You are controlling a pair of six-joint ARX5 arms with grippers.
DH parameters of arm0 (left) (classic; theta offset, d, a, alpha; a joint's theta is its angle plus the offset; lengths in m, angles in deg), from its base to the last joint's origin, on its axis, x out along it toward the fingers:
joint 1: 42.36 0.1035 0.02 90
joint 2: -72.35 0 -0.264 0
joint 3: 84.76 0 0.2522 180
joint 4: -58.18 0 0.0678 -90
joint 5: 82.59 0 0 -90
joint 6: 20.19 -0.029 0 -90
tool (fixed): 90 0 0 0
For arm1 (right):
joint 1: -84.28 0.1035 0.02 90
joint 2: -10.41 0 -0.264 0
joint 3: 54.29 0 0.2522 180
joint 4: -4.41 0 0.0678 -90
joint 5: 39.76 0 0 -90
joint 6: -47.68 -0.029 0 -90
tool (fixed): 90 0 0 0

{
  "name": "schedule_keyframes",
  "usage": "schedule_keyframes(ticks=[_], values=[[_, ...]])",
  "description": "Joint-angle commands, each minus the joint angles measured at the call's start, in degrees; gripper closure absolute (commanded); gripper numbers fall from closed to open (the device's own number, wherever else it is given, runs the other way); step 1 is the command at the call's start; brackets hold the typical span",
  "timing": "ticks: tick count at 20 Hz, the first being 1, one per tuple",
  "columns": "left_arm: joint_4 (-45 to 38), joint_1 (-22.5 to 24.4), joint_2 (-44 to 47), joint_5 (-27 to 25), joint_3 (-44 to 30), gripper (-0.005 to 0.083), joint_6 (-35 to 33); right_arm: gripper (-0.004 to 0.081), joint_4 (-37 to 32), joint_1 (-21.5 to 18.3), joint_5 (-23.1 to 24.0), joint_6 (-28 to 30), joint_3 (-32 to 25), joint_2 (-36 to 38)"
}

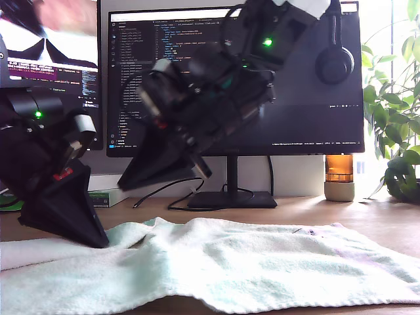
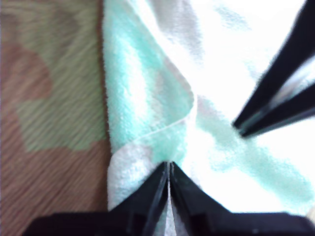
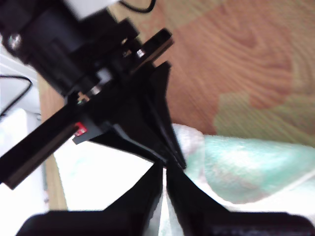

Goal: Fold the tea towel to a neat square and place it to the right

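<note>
While the tea towel is lying spread on the desk, my first gripper and my second gripper are both pinching cloth at one edge (jaws pressed together), probably so the edge lifts evenly for a fold.

A wooden desk with a brown grain carries two monitors. The bigger monitor shows dark code text and stands on a black foot; a headset hangs at its upper corner. A second screen is at the exterior view's left. At the exterior view's right, green plants stand before a bright window, beside an amber jar. Black cables lie behind.
</note>
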Motion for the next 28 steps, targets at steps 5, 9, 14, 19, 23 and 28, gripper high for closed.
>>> schedule_keyframes(ticks=[5, 9, 14, 19, 23, 28], values=[[-0.09, -0.04, -0.72, 0.02, -1.03, 0.0795, 0.02, 0.0783, -0.35, 0.22, 1.79, 1.14, -0.5, -3.15], [-0.15, -0.04, -0.72, 0.04, -1.03, 0.0795, 0.02, 0.0783, -1.31, 0.22, 2.99, 1.22, -0.5, -5.03], [-0.72, -0.04, -0.72, 0.04, -1.03, 0.0795, 0.02, 0.0783, -1.99, 0.61, 3.02, 0.81, -0.5, -6.71], [-0.98, -0.02, -0.72, 0.98, -1.03, 0.0795, 0.02, 0.0783, -1.79, 0.92, 4.46, 0.96, -0.5, -8.26], [-0.39, 1.2, 0.13, 2.27, -0.9, 0.0795, 0.04, 0.0783, -1.44, 0.92, 4.55, 1.01, -0.52, -10.58], [0.2, 5.35, 4.74, 2.03, -0.79, 0.0795, 0.76, 0.0783, -1.51, 0.92, 4.85, 1.31, -0.52, -11.63]])
